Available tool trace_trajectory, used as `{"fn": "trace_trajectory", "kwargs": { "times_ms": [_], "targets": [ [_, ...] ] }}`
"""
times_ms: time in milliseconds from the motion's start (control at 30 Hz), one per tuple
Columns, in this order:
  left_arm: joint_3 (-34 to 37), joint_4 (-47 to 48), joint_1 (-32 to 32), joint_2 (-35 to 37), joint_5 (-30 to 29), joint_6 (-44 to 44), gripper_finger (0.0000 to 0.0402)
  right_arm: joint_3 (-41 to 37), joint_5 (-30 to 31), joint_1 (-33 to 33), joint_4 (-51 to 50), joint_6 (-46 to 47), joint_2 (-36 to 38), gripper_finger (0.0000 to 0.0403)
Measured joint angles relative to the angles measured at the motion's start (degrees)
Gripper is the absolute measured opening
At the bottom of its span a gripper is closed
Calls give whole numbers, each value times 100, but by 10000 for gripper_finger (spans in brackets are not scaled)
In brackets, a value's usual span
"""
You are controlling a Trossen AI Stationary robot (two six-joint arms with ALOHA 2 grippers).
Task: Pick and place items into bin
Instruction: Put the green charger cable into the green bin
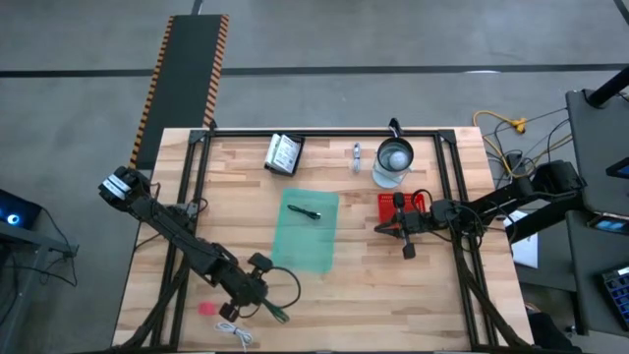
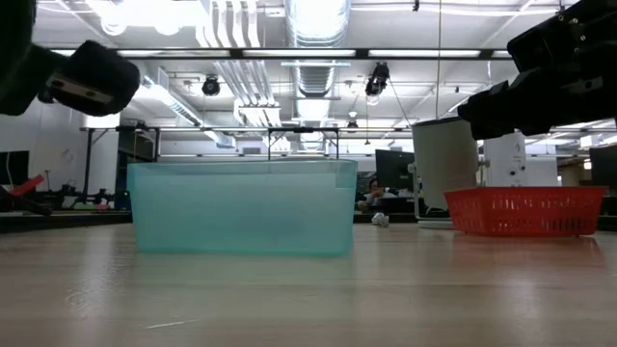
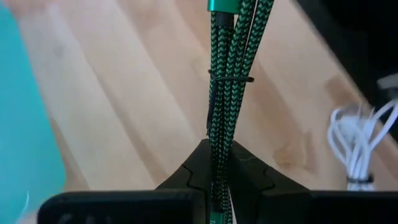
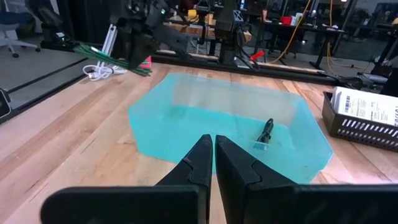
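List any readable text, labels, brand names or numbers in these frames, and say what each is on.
No text can be read in any view.
White packets in the black tray: dark printed lines, too small to read.
Green braided cable held in the left gripper: no print visible.
Teal bin, red basket, glass jug: no labels visible.
Screens in the room behind: blurred, unreadable.

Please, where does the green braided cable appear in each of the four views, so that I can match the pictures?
High view: green cable near the bottom edge, at the left claw.
Low view: not in it.
Left wrist view: up the middle, clamped in that claw's fingers.
Right wrist view: far upper left, held above the table.
Shared landmark: the teal bin, beside the cable in all three.
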State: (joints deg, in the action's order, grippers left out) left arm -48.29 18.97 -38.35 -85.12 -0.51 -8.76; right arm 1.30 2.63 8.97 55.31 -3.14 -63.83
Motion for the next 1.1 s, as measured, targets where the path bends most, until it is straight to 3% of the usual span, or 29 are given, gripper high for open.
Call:
{"fn": "trace_trajectory", "kwargs": {
  "times_ms": [267,733,933,1100],
  "targets": [
    [0,-805,2,18,-64,18,16,0,-1,0,0,-2,0,9],
    [-85,-1432,9,26,-749,1213,16,0,1,0,0,-50,0,9],
    [-87,-1473,11,26,-1392,1410,16,0,1,0,0,-50,0,9],
    [-87,-1666,13,22,-1479,1456,16,0,1,0,-1,-50,0,9]
  ]
}}
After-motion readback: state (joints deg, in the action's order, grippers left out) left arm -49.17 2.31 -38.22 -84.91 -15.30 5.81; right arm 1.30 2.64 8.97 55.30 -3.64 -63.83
